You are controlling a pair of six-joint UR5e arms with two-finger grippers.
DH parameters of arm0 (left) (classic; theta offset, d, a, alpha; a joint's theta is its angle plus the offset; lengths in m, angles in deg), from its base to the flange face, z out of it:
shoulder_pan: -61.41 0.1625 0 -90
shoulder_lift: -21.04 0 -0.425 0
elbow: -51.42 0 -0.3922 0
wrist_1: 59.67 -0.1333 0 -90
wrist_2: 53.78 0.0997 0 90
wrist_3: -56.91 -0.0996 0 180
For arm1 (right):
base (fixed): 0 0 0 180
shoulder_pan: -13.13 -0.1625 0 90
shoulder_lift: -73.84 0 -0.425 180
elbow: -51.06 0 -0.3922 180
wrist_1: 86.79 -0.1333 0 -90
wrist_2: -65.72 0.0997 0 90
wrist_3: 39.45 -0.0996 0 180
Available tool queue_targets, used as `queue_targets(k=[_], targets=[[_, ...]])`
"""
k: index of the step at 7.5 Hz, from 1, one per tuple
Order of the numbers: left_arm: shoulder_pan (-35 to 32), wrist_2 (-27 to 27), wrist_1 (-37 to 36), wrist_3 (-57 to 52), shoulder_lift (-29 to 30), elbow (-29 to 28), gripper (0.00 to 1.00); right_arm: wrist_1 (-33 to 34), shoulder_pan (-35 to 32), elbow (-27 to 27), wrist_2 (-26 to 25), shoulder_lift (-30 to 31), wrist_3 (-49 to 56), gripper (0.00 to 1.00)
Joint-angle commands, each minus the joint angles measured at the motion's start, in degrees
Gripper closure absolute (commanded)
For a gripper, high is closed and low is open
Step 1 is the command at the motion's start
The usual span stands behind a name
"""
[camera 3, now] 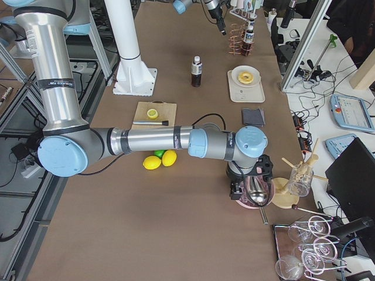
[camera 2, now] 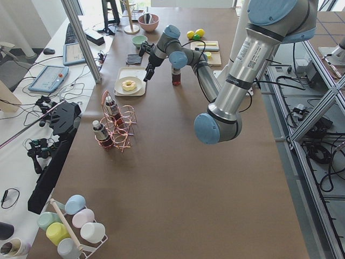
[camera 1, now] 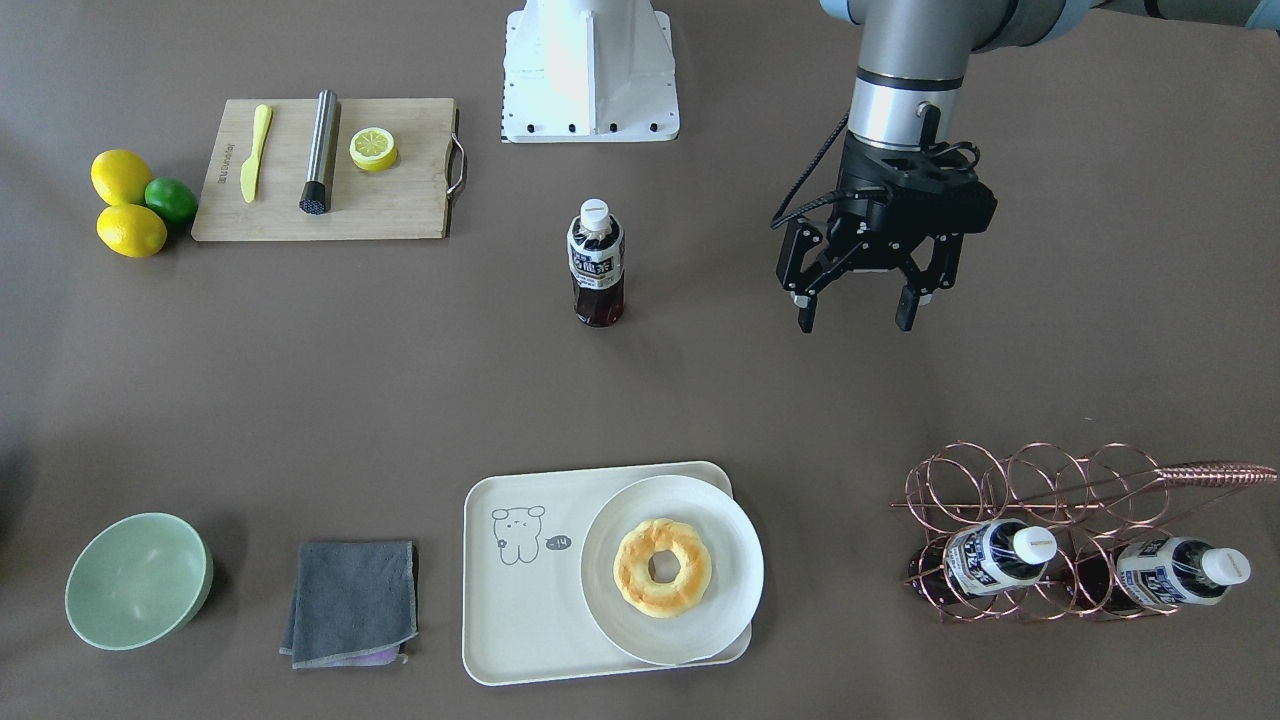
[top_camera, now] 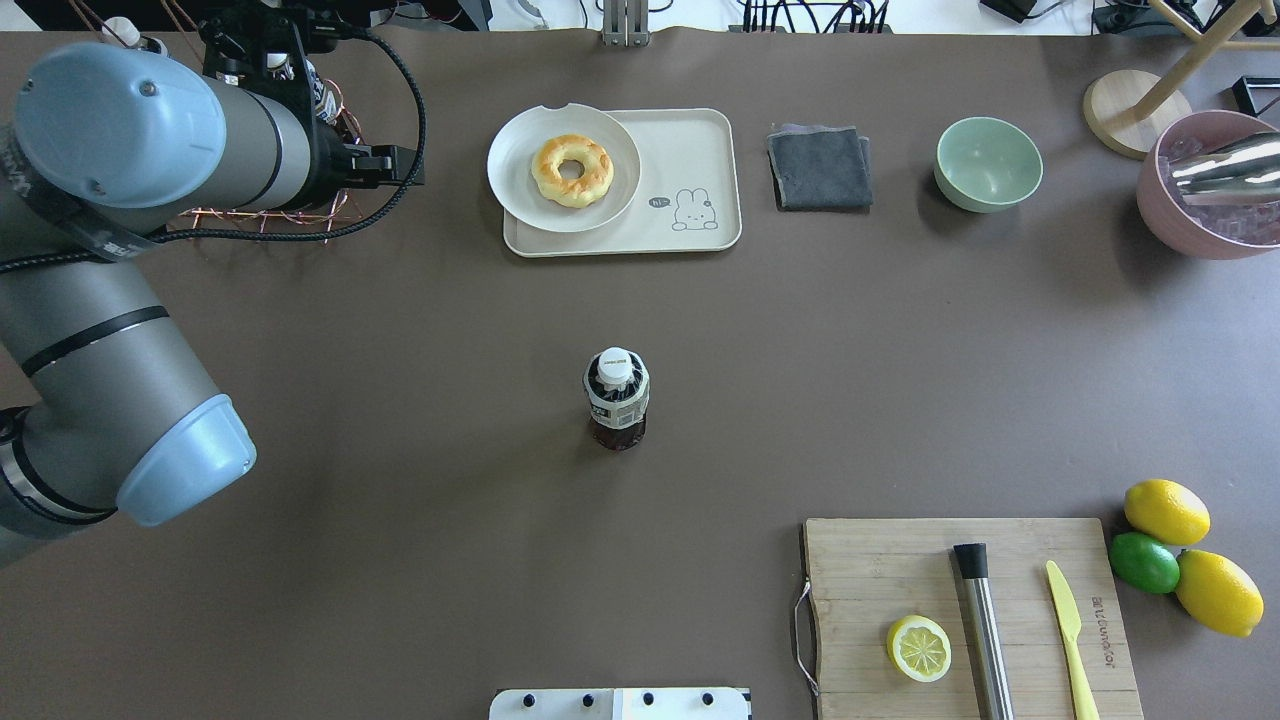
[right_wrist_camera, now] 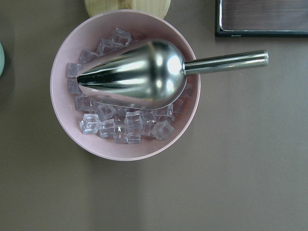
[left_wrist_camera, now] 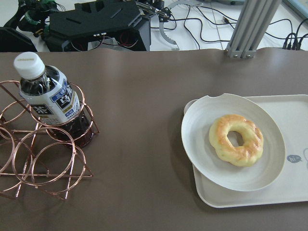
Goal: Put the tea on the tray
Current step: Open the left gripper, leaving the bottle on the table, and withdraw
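Tea: The tea (camera 1: pixel 598 262) is standing up straight in the middle of the table (camera 1: pixel 300 380), all by itself. Its white cap is on. Nothing is touching it.

Tray: The tray (camera 1: pixel 520 620) is lying on the far side of the table, well apart from the tea. A round white plate (camera 1: pixel 720 620) is sitting on the tray's left part and is sticking out over the rim a little. A donut (camera 1: pixel 630 570) is lying on the plate. The part with the bear drawing (camera 1: pixel 518 533) is bare.

Left gripper: The left gripper (camera 1: pixel 855 322) is hanging in the air to the left of the tea, pointing down. Its fingers are spread wide and are holding nothing.

Right gripper: The right gripper (camera 3: pixel 248 186) is hanging over a pink bowl (right_wrist_camera: pixel 110 153) far off on the right. Its fingers are spread wide. Ice cubes (right_wrist_camera: pixel 125 130) and a shiny scoop (right_wrist_camera: pixel 139 72) are lying in that bowl.

Rack: A copper wire rack (camera 1: pixel 1000 480) is standing at the far left. Two spare bottles (camera 1: pixel 990 560) are standing in it.

Other things: A grey cloth (camera 1: pixel 350 600) and a green bowl (camera 1: pixel 130 590) are sitting to the right of the tray. A cutting board (camera 1: pixel 400 200) is lying near the robot on the right, next to two lemons (camera 1: pixel 120 175) and a lime (camera 1: pixel 172 199).
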Motion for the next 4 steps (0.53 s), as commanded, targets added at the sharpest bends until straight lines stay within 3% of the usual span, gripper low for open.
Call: queue_targets(k=[1,4], targets=[[-4.91,-4.33,0.5,-0.32,-5.61,0.22,0.03,0.0,2.02,0.27,0.0,-1.53,-2.53,0.0],[-16.4,-18.93,0.5,-14.05,-14.58,1.27,0.03,-0.08,4.13,0.27,0.79,-4.34,-3.59,0.0]])
